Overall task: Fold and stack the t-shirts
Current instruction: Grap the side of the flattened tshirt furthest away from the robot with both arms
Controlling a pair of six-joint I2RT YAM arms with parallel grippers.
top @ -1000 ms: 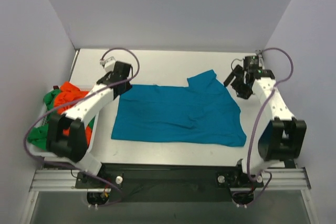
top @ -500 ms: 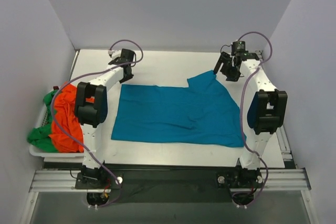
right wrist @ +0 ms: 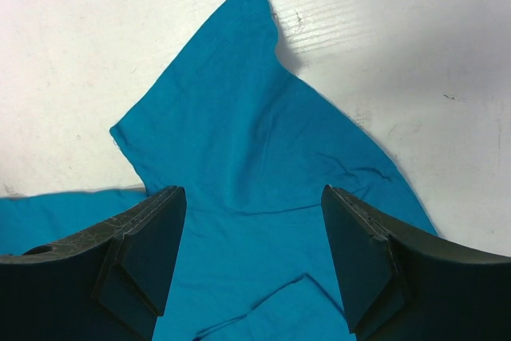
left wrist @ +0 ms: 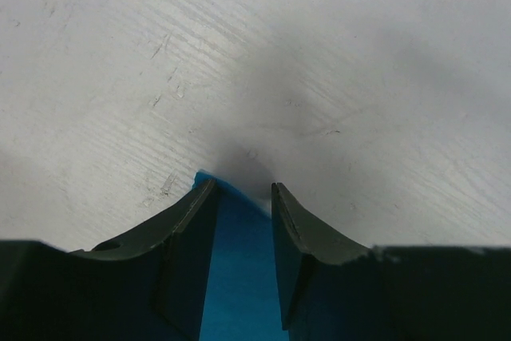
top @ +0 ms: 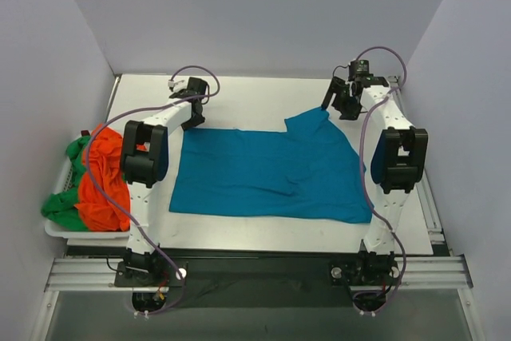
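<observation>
Left jaws stand at a narrow gap, not closed. Their fingers (left wrist: 184, 245) are low over the table (left wrist: 335, 61), and the far left corner of the teal shirt (left wrist: 238, 277) shows between them; whether the pads touch the cloth cannot be told. Right jaws stand wide and grip nothing. They hang above the shirt's far right corner, where a pointed flap of cloth lies flat on the table, between and beyond the fingers (right wrist: 144, 253). Seen from above, the teal shirt is spread over the middle of the table. Its near hem runs roughly straight, close to the near edge, with creases across its right half, and the far right part juts toward the back. At the table's left edge a white basket (top: 60, 233) holds the orange shirt (top: 104, 185) heaped over the green shirt (top: 60, 207), with green showing at the near and far ends. Farther back, both arms reach to the teal shirt's far corners, the left arm (top: 152, 149) to the left corner and the right arm (top: 395, 157) to the right one.
</observation>
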